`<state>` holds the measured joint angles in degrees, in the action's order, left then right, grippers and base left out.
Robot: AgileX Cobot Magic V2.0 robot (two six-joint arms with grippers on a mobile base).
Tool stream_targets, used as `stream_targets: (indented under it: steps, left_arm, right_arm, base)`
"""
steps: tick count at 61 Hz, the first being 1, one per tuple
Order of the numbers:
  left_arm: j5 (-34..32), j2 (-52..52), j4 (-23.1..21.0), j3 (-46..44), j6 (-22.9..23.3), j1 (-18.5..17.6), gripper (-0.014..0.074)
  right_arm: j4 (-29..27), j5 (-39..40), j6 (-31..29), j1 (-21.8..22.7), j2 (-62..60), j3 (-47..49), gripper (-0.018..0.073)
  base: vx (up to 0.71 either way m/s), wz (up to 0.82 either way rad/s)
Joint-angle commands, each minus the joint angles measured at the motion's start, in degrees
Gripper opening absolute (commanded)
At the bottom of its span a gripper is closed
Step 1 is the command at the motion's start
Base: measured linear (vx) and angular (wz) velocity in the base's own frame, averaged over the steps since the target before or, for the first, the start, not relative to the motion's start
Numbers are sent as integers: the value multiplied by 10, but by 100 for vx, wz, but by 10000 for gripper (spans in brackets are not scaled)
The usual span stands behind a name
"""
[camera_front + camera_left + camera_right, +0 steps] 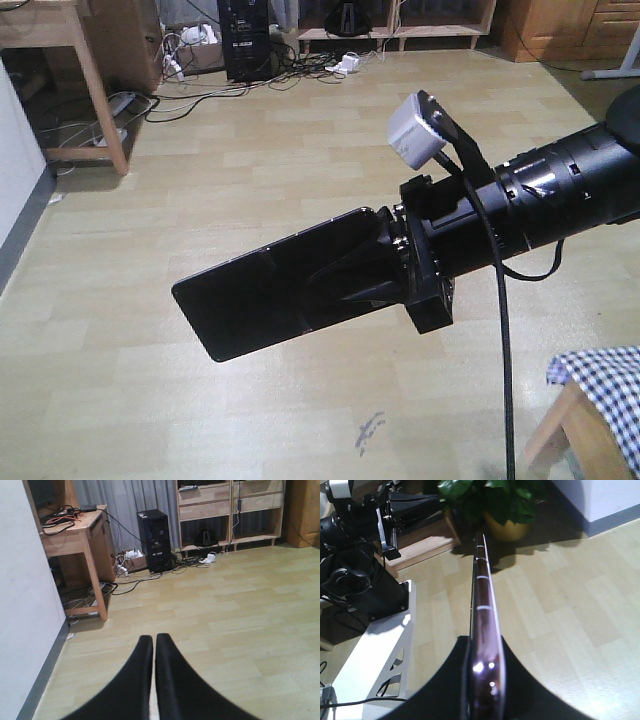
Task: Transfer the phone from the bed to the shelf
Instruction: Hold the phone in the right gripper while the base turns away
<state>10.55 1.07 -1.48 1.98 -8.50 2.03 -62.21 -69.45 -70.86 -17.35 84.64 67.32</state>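
The phone (270,290), a glossy black slab, hangs flat above the wooden floor, and my right gripper (372,272) is shut on its right end. The right wrist view shows the phone (482,580) edge-on, its pinkish rim pinched in my right gripper (485,641). My left gripper (154,638) is shut with nothing in it, pointing across the floor at the pale wood shelf (230,511). The shelf (400,32) also shows along the top of the front view. A corner of the bed (605,385), in checked cloth, is at the lower right.
A wooden desk (75,535) stands at the left beside a white wall (25,605). A black computer tower (155,540) and loose cables (145,575) lie before the shelf. A potted plant (505,505) and the robot's white base (375,665) are near the left arm.
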Motion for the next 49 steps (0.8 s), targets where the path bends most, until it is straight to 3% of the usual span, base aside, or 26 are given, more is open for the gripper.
stream_targets:
  steps: [1, 49]
  left_arm:
    - [-41, 3, -5, -13, 3, 2, 1]
    - [-41, 3, -5, -13, 3, 2, 1]
  right_arm:
    - [-51, -43, -3, 2, -22, 15, -2]
    - [-51, -43, -3, 2, -22, 15, -2]
  base:
    - [41, -7]
    - [44, -16]
